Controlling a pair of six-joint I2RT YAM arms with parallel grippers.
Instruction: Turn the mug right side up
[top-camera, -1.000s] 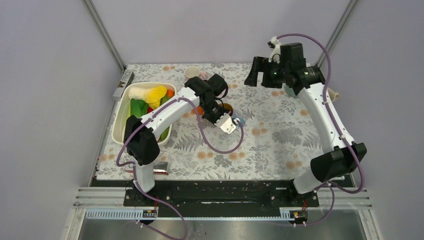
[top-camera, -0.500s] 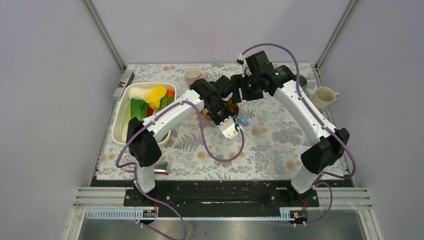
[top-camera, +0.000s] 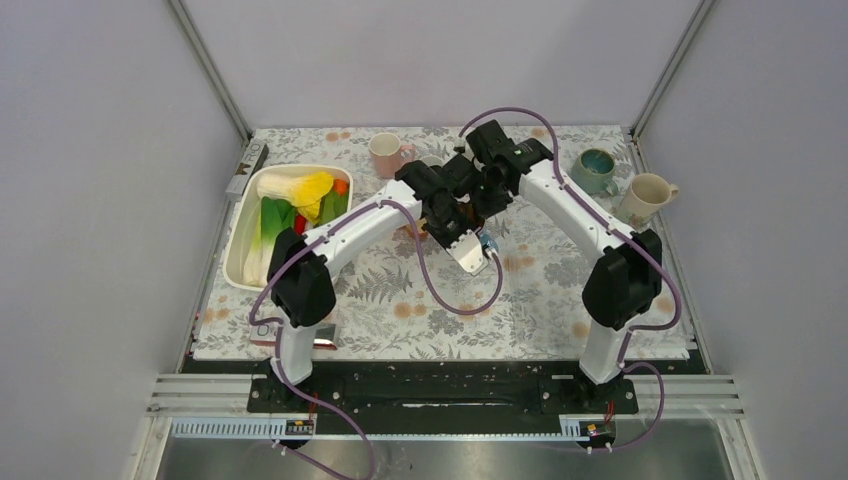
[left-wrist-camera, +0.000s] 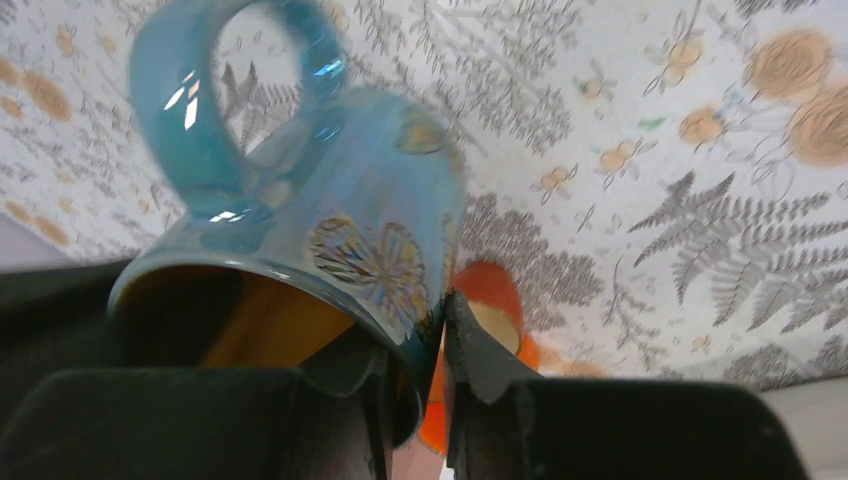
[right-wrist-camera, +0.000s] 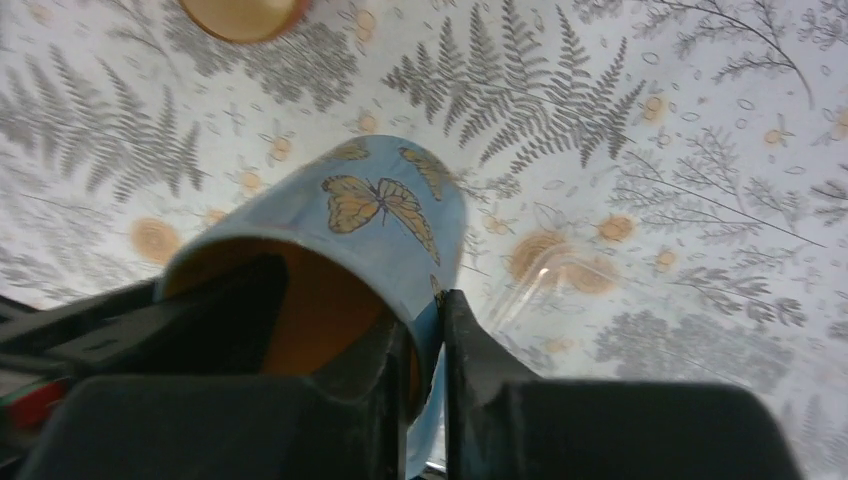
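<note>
The blue mug (left-wrist-camera: 330, 190) with an orange-brown inside and butterfly and flower prints hangs above the floral tablecloth, mid-table. My left gripper (left-wrist-camera: 415, 320) is shut on its rim, one finger inside and one outside; the handle loop (left-wrist-camera: 190, 120) points away from the camera. My right gripper (right-wrist-camera: 425, 320) is shut on the rim of the same mug (right-wrist-camera: 340, 220), likewise one finger in, one out. From above, both wrists meet over it and only a sliver of the mug (top-camera: 487, 241) shows beside the left gripper (top-camera: 470, 232) and right gripper (top-camera: 484, 208).
A pink mug (top-camera: 385, 152) stands at the back. A teal mug (top-camera: 597, 170) and a cream mug (top-camera: 645, 197) stand at the right. A white basin (top-camera: 240, 235) of vegetables sits on the left. An orange item (left-wrist-camera: 495, 300) lies under the held mug.
The right arm has swung from the back right to mid-table and shut its open jaws on the mug's rim. The left arm with the mug shifted slightly right.
</note>
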